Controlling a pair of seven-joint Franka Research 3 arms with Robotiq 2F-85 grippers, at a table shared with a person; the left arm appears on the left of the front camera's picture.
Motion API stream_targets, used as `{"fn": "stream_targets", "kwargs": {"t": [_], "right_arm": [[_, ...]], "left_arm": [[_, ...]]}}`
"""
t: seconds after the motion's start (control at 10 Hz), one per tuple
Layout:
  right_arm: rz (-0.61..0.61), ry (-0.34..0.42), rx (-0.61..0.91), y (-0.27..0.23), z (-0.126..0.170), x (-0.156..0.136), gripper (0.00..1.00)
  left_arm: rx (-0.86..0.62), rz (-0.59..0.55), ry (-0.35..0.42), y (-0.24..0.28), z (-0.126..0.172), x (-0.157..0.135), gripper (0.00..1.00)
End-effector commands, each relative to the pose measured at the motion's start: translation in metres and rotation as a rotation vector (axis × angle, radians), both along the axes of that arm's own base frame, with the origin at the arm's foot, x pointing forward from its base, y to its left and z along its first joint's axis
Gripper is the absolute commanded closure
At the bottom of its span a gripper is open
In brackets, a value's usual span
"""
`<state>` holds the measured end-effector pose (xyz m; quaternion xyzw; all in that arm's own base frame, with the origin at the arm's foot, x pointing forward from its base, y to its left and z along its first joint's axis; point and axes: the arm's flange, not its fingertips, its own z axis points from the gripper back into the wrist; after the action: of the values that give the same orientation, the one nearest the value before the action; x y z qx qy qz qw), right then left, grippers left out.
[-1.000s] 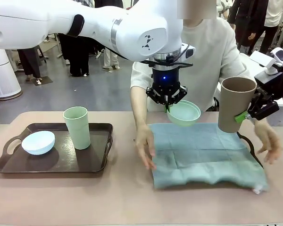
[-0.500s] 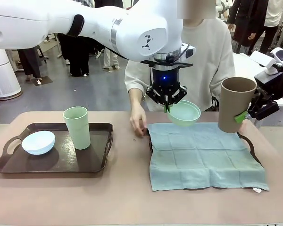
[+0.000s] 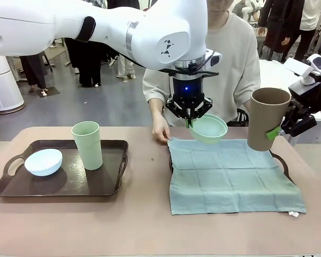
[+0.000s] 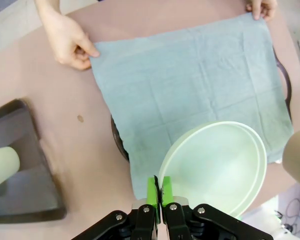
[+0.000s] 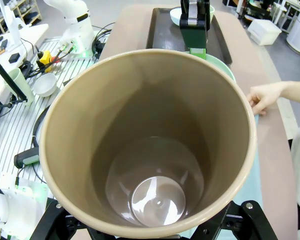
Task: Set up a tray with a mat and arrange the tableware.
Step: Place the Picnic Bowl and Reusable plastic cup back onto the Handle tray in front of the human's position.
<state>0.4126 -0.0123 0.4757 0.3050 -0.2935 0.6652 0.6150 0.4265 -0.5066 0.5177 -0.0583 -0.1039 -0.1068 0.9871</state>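
My left gripper (image 3: pixel 190 122) (image 4: pixel 159 192) is shut on the rim of the mint green bowl (image 3: pixel 208 128) (image 4: pixel 214 168), holding it above the far edge of the blue-green mat (image 3: pixel 230 175) (image 4: pixel 190 95). That mat lies spread over a dark tray (image 3: pixel 282 163). My right gripper (image 3: pixel 278 131) is shut on the brown cup (image 3: pixel 267 119) (image 5: pixel 150 145), upright above the mat's right end. The pale blue bowl (image 3: pixel 43 161) and light green cup (image 3: pixel 88 144) stand on the left dark tray (image 3: pixel 64 184). The person's hands (image 3: pixel 160 133) (image 4: pixel 72 42) hold the mat's far corners.
The person sits at the far side of the table, right behind the mat. Bare table lies between the two trays and along the front edge. A small speck (image 3: pixel 152 159) marks the tabletop between the trays.
The person smoothed the mat flat and drew both hands back to its far corners. Both grippers stayed still with bowl and cup.
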Motion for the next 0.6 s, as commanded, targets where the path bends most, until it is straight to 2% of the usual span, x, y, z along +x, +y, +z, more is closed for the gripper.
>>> {"fn": "stream_targets", "kwargs": {"t": [0.0, 0.5], "right_arm": [[-0.001, -0.003, -0.013, 0.001, 0.0014, 0.0028, 0.77], [-0.001, -0.003, -0.013, 0.001, 0.0014, 0.0028, 0.77]], "left_arm": [[-0.016, -0.002, 0.004, 0.0013, 0.0014, -0.0004, 1.0], [-0.016, -0.002, 0.004, 0.0013, 0.0014, -0.0004, 1.0]]}}
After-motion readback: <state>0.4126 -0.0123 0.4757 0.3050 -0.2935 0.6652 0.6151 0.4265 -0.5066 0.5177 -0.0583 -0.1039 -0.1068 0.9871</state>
